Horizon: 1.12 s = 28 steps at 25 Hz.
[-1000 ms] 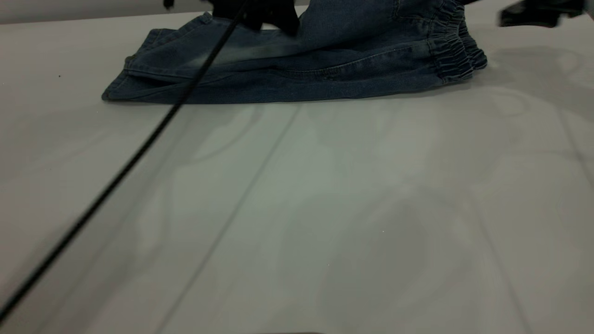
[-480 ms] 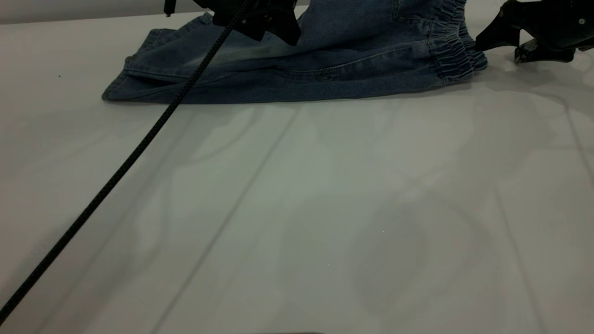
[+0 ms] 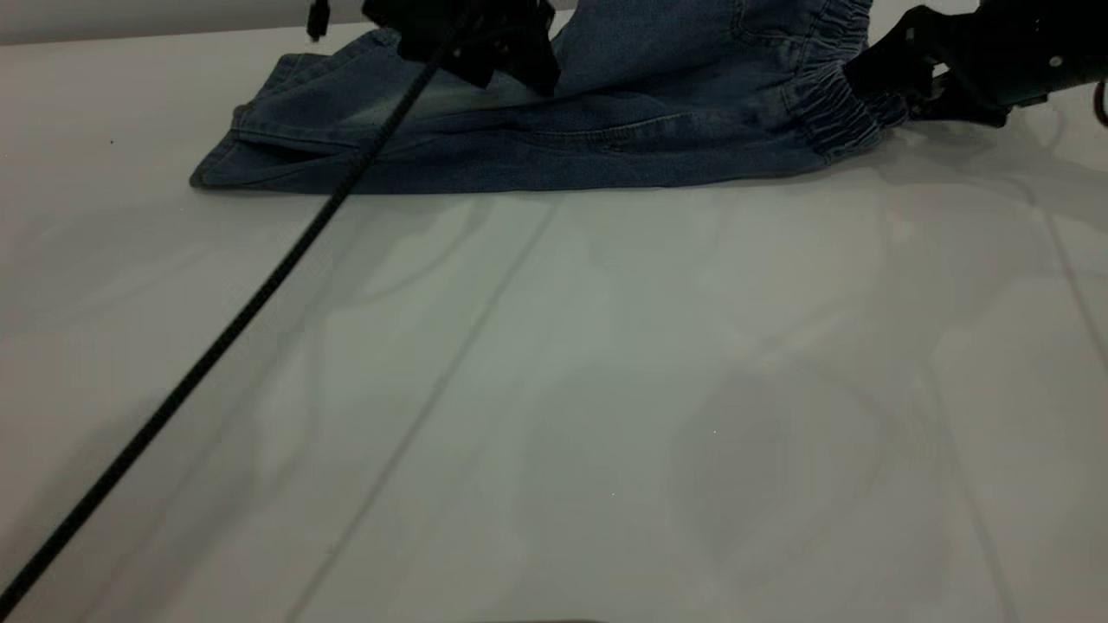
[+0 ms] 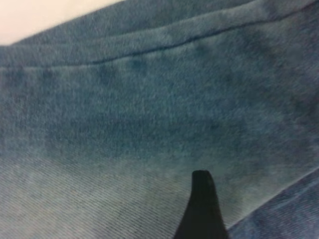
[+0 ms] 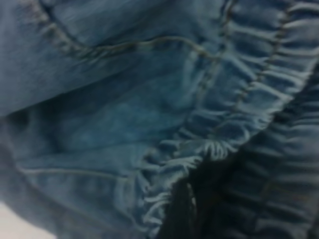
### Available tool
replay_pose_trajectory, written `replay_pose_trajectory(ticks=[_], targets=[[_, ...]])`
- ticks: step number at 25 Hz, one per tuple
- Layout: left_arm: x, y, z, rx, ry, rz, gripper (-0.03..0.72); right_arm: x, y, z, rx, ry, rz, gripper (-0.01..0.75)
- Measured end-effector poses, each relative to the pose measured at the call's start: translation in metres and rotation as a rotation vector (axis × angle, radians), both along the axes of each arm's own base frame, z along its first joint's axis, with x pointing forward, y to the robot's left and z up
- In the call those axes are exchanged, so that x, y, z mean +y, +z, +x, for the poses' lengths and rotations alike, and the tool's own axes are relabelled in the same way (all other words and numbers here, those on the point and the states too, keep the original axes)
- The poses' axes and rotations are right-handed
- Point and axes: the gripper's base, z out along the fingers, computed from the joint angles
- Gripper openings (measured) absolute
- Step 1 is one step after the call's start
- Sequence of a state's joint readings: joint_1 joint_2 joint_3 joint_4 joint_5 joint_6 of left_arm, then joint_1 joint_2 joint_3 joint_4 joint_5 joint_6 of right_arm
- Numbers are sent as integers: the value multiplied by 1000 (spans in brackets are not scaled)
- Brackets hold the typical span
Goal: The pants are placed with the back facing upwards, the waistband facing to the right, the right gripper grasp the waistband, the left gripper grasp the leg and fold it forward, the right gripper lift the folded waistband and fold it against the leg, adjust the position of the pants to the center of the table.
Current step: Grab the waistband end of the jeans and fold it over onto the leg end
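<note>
With the pants point(image 3: 554, 130) folded lengthwise at the table's point(image 3: 554, 389) twelve o'clock edge, the right gripper point(image 3: 874, 73) noses into the waistband point(image 3: 835, 108) at three o'clock and should bite both layers squarely, while the left gripper point(image 3: 485, 39) hovers over the leg; neither's jaw gap shows.

Pants across the far side of the table, a gripper at the right end, another near the middle

The pants point(image 3: 554, 130) lie folded lengthwise on the table point(image 3: 554, 389), toward its far edge — leg hems to the left, the waistband point(image 3: 835, 108) to the right. The left gripper point(image 3: 485, 39) sits over the pants' upper layer, left of their middle; a cable point(image 3: 225, 320) runs from it across the table toward the near left corner. The right gripper point(image 3: 892, 73) is right against the waistband — at the pants' right end.
</note>
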<state>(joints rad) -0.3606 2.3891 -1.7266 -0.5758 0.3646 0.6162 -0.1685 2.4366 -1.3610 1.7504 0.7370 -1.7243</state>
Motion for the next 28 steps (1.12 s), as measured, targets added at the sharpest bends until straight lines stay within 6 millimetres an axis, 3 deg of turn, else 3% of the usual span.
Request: replay_pose_trajectory(ticks=[10,15,25,28], targets=[[0,-28,0,38,33,-6,514,10,8,-2,-52,61,159,573],[0,-31,2,38,41,-10,514,11,7,-1,-11,32,177,559],[0,-31,2,41,50,-20,514,34,-1,-3,58,63,108,414],[0,-31,2,42,52,-23,514,42,-2,-3,63,73,94,306]])
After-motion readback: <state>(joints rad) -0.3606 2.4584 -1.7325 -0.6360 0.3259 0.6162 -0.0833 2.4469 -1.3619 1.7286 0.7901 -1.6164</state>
